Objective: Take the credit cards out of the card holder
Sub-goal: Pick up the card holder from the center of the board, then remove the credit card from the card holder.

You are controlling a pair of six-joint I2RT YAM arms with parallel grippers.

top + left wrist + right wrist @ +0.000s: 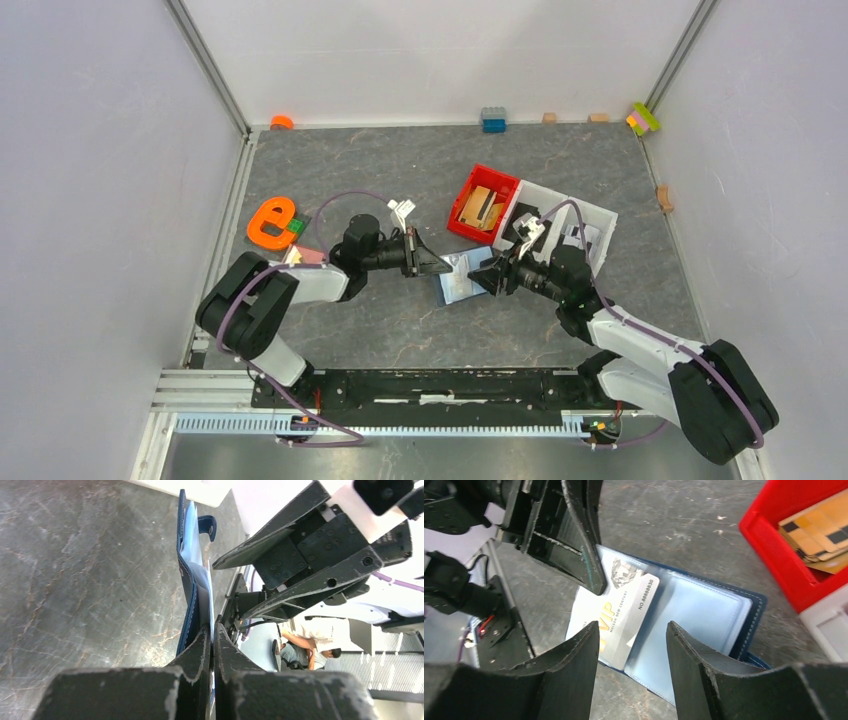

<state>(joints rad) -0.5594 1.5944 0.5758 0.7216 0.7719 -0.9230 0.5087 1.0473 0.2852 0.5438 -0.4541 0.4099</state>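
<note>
The dark navy card holder is held open above the grey table, its light blue pockets facing up. A silvery-white credit card with gold "VIP" lettering lies on its left page, partly out of the pocket. My left gripper is shut on the card holder's left edge, seen edge-on in the left wrist view. Its jaws pinch a thin blue-white layer; I cannot tell whether the card is in that pinch. My right gripper is open and empty, just above the card.
A red tray with tan flat cards and a white tray stand just behind the card holder. A pinkish flat thing lies by the left arm. An orange letter shape lies far left. Toy bricks line the back wall.
</note>
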